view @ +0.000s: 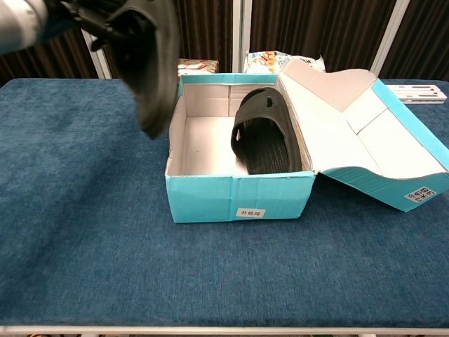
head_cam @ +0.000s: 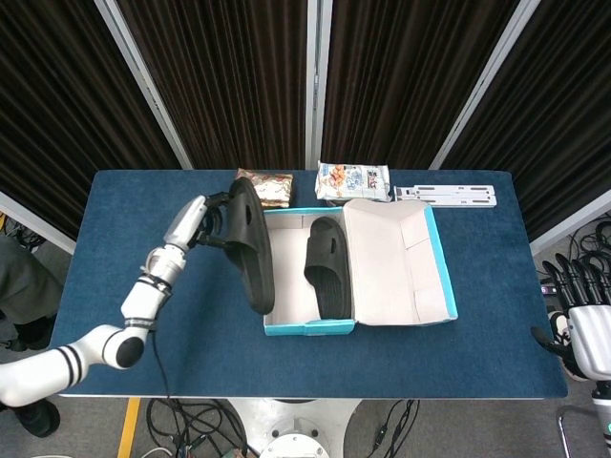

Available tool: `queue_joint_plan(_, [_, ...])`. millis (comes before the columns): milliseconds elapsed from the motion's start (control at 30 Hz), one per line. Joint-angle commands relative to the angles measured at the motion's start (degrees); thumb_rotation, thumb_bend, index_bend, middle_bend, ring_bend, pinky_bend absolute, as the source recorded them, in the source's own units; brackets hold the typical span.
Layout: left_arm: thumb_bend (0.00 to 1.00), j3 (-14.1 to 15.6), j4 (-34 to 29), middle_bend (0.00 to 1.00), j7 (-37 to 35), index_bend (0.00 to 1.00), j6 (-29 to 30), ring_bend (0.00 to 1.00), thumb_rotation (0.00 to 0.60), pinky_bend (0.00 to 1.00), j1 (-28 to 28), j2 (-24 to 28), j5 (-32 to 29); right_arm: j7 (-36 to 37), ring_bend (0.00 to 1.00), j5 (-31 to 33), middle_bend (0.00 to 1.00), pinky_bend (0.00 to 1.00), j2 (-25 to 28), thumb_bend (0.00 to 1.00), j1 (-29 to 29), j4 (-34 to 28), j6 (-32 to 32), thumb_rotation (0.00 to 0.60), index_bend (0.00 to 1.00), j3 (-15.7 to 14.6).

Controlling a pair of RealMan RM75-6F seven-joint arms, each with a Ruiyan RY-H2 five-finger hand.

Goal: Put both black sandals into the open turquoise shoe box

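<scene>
The open turquoise shoe box (head_cam: 310, 327) (view: 238, 193) sits mid-table with its lid (head_cam: 401, 262) folded out to the right. One black sandal (head_cam: 327, 265) (view: 266, 133) lies inside, leaning against the right wall. My left hand (head_cam: 212, 221) (view: 105, 17) grips the second black sandal (head_cam: 253, 246) (view: 149, 67) by its upper end, holding it on edge in the air just left of the box's left wall. My right hand (head_cam: 582, 324) hangs off the table's right edge with fingers apart and holding nothing; the chest view does not show it.
Two snack packets (head_cam: 264, 188) (head_cam: 353, 180) lie behind the box at the table's far edge. A white metal bracket (head_cam: 446, 195) (view: 417, 93) lies at the back right. Dark curtains stand behind the blue table (head_cam: 477, 353).
</scene>
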Motion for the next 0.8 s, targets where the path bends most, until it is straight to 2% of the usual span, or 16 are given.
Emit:
queue_joint_plan(33, [0.00, -1.0, 7.5, 0.50, -4.4, 0.49, 0.8, 0.67, 0.600, 0.79, -3.2, -7.0, 4.6, -0.1, 0.00, 0.1, 0.00, 0.00, 0.1, 0.07, 0.0, -0.2, 0.0, 0.600, 0.00, 0.0])
queue_joint_plan(200, [0.00, 0.2, 15.7, 0.50, -5.6, 0.49, 4.4, 0.66, 0.600, 0.78, -5.2, -13.5, 9.1, -0.3, 0.00, 0.5, 0.00, 0.00, 0.3, 0.07, -0.2, -0.5, 0.0, 0.600, 0.00, 0.0])
queue_joint_plan(500, [0.00, 3.8, 28.2, 0.50, -4.0, 0.49, 8.4, 0.66, 0.600, 0.76, -6.1, -20.6, 13.7, -0.1, 0.00, 0.7, 0.00, 0.00, 0.2, 0.07, -0.5, -0.3, 0.1, 0.600, 0.00, -0.1])
queue_joint_plan(633, [0.00, 4.5, 30.1, 0.50, -4.9, 0.49, 7.9, 0.66, 0.600, 0.76, -5.9, -21.9, 13.8, -0.1, 0.00, 0.5, 0.00, 0.00, 0.1, 0.07, -0.4, -0.2, 0.0, 0.600, 0.00, -0.1])
queue_joint_plan(800, [0.00, 5.0, 29.7, 0.50, -4.8, 0.49, 5.1, 0.66, 0.600, 0.76, -5.9, -22.0, 12.9, -0.1, 0.00, 0.6, 0.00, 0.00, 0.1, 0.07, -0.2, -0.2, -0.2, 0.600, 0.00, 0.0])
